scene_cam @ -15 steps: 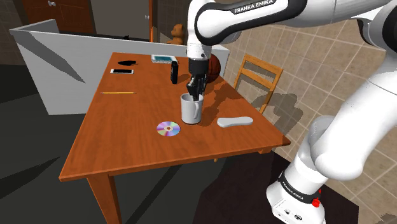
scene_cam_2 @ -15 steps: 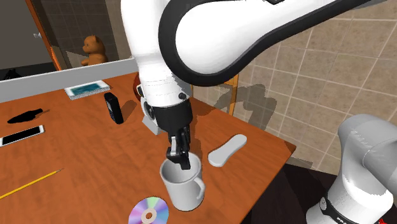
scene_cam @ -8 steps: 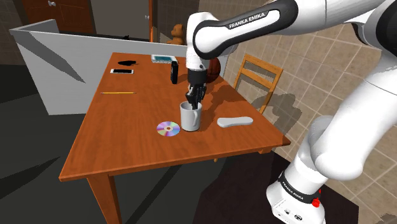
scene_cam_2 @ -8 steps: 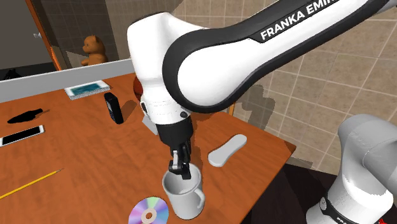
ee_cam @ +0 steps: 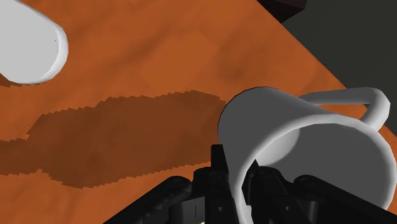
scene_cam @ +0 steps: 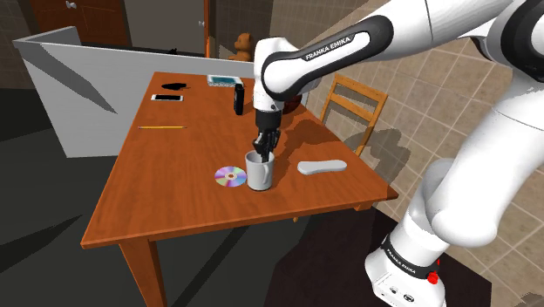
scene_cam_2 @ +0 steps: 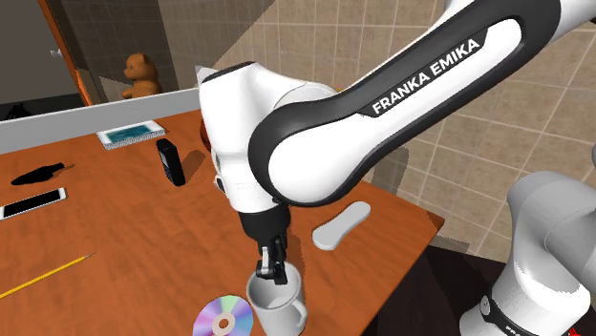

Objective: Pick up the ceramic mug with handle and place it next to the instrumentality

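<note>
Mug (scene_cam: 259,173) shifted toward disc (scene_cam: 230,176); plain white, looped handle (ee_cam: 372,105), rim in pincer (scene_cam: 262,156).

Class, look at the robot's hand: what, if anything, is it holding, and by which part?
The hand holds the white mug by its rim, one finger inside and one outside, away from the handle.

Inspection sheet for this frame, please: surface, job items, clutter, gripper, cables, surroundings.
Surface: orange-brown wooden table.
Job's things: white mug, upright beside a shiny disc.
Clutter: white oblong pad, pencil, phone, upright black remote, book.
Grippers: gripper shut on the mug's wall, one finger inside the rim.
Cables: nothing seen.
Surroundings: wooden chair, teddy bear.
</note>
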You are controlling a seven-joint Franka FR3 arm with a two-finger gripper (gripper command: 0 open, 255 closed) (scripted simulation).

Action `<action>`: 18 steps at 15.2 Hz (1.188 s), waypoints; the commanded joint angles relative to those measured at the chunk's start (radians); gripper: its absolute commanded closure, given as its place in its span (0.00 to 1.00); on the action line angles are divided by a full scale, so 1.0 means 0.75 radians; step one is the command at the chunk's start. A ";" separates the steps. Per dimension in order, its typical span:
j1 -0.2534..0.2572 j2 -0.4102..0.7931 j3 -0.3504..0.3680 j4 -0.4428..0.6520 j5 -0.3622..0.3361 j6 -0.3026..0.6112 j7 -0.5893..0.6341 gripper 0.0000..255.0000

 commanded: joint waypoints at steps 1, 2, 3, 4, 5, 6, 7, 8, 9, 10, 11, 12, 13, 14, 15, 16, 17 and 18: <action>0.001 0.013 0.001 -0.020 0.002 0.034 -0.001 1.00; 0.001 0.023 0.001 -0.029 0.002 0.052 -0.002 1.00; 0.001 0.031 0.001 -0.036 0.003 0.068 -0.003 1.00; 0.001 0.031 0.001 -0.036 0.003 0.068 -0.003 1.00; 0.001 0.031 0.001 -0.036 0.003 0.068 -0.003 1.00; 0.001 0.031 0.001 -0.036 0.003 0.068 -0.003 1.00; 0.001 0.031 0.001 -0.036 0.003 0.068 -0.003 1.00; 0.001 0.031 0.001 -0.036 0.003 0.068 -0.003 1.00; 0.001 0.031 0.001 -0.036 0.003 0.068 -0.003 1.00; 0.001 0.031 0.001 -0.036 0.003 0.068 -0.003 1.00; 0.001 0.031 0.001 -0.036 0.003 0.068 -0.003 0.00; 0.001 0.031 0.001 -0.036 0.003 0.068 -0.003 0.00; 0.001 0.031 0.001 -0.036 0.003 0.068 -0.003 0.00; 0.001 0.031 0.001 -0.036 0.003 0.068 -0.003 0.00; 0.001 0.031 0.001 -0.036 0.003 0.068 -0.003 0.00; 0.001 0.031 0.001 -0.036 0.003 0.068 -0.003 0.00; 0.000 0.015 0.000 -0.005 0.001 0.022 -0.002 0.00; -0.002 0.002 -0.002 0.026 -0.001 -0.024 -0.001 0.00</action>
